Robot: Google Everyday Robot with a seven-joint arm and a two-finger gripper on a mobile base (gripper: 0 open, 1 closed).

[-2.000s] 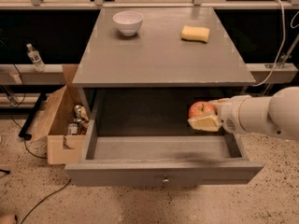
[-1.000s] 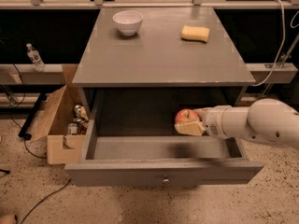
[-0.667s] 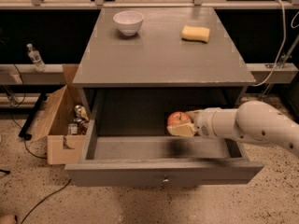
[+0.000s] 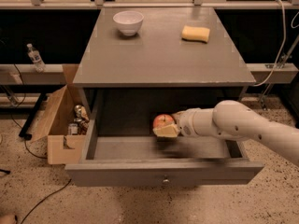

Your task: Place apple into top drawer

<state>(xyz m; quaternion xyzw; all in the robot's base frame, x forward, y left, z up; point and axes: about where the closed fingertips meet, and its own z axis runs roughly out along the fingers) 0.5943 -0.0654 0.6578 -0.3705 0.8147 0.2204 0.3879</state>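
The grey top drawer (image 4: 163, 171) is pulled open below the cabinet top, with a small round knob on its front panel. My white arm reaches in from the right. My gripper (image 4: 164, 126) is starting to open around the red apple (image 4: 162, 121) and holds it inside the open drawer, near its middle, slightly above the drawer floor.
A white bowl (image 4: 128, 22) and a yellow sponge (image 4: 195, 33) sit on the grey cabinet top (image 4: 159, 55). A cardboard box (image 4: 60, 125) with small items stands on the floor at the left. A plastic bottle (image 4: 34, 57) stands on a shelf at the far left.
My gripper has carried the apple leftward from the drawer's right side to about its middle. The drawer, bowl and sponge have not moved.
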